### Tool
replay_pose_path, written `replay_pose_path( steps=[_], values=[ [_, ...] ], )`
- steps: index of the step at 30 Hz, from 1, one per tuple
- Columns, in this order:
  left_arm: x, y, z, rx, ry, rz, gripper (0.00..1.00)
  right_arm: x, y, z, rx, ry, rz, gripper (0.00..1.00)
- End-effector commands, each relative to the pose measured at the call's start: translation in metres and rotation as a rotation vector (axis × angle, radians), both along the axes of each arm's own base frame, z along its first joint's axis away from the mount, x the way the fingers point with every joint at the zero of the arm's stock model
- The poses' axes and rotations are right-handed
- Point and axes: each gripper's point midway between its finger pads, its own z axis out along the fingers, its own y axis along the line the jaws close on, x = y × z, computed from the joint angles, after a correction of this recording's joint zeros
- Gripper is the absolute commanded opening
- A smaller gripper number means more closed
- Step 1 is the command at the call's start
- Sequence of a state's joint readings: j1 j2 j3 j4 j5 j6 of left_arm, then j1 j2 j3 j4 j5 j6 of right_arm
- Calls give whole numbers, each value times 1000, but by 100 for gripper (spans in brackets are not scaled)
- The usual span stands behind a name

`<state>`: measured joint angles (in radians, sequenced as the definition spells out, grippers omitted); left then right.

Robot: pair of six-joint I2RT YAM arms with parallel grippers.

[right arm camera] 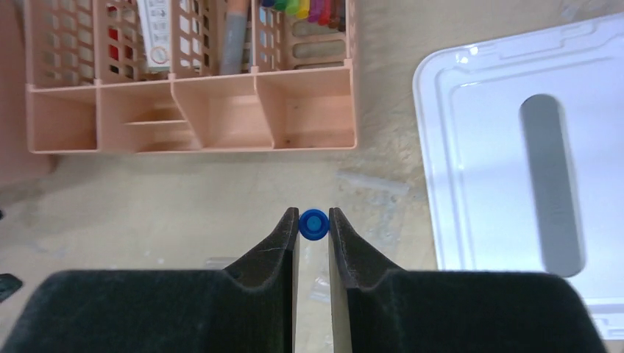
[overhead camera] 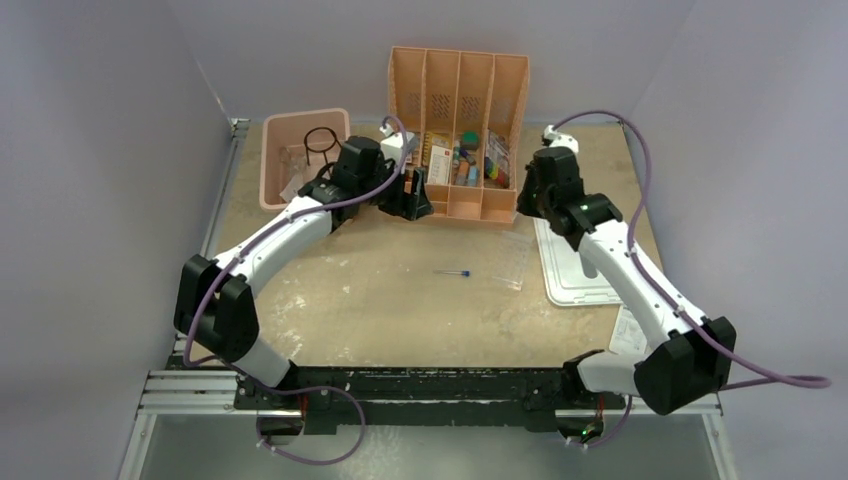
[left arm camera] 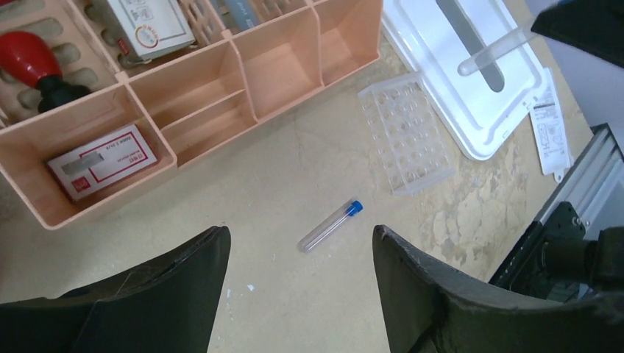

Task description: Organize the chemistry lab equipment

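The right claw [right arm camera: 313,213] is closed on a thin clear tube with a blue cap [right arm camera: 314,225], seen end-on between its jaws. In the left wrist view that tube pokes out of the claw above the white plastic lid [left arm camera: 445,70], which lies on the right of the bench [overhead camera: 400,300]. The left claw [overhead camera: 408,200] stands wide open with nothing in it. It hangs at the near side of the peach plastic divider tray [overhead camera: 458,75] at the far middle.

A second blue-capped tube [left arm camera: 331,226] lies loose on the bare bench between the arms. The clear plastic tube rack [left arm camera: 407,132] lies flat to its right, close by the lid's left edge; whether they touch I cannot tell. At the far left, the black wire ring tripod [overhead camera: 320,142] stands inside the pink plastic bin [overhead camera: 272,165].

The step in hand looks like sorting the tubes, with one gripped and one left to collect. The held tube probably goes to the rack, though the tray is also possible. For the rack, the next move calls for holding the tube upright, lining it over a hole and lowering it straight, since so light a rack may slide if nudged. The left claw would need to come down over the loose tube and turn so that its jaws close across the tube's width.
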<state>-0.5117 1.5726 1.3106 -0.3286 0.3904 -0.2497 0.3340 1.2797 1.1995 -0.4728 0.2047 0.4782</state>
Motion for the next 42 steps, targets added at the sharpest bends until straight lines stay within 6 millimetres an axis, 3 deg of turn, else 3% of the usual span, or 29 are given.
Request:
replay_pose_path(
  steps=[1, 5, 10, 14, 26, 28, 42],
  values=[
    [14, 6, 26, -132, -46, 173, 69, 8, 0, 1, -270, -110, -18, 16],
    [21, 16, 28, -218, -32, 323, 69, 12, 1, -14, -314, -92, -71, 15],
    [22, 25, 36, -214, -71, 369, 69, 16, 0, -27, -310, -112, -96, 15],
    [20, 27, 43, -232, -101, 368, 69, 21, 5, -42, -277, -126, -113, 15],
    [22, 20, 36, -227, -78, 341, 67, 21, 13, -75, -190, -148, -134, 16],
    [24, 18, 44, -250, -104, 333, 67, 21, 13, -79, -179, -163, -131, 16],
    [23, 17, 40, -213, -78, 320, 67, 21, 16, -102, -203, -179, -76, 16]
  ],
)
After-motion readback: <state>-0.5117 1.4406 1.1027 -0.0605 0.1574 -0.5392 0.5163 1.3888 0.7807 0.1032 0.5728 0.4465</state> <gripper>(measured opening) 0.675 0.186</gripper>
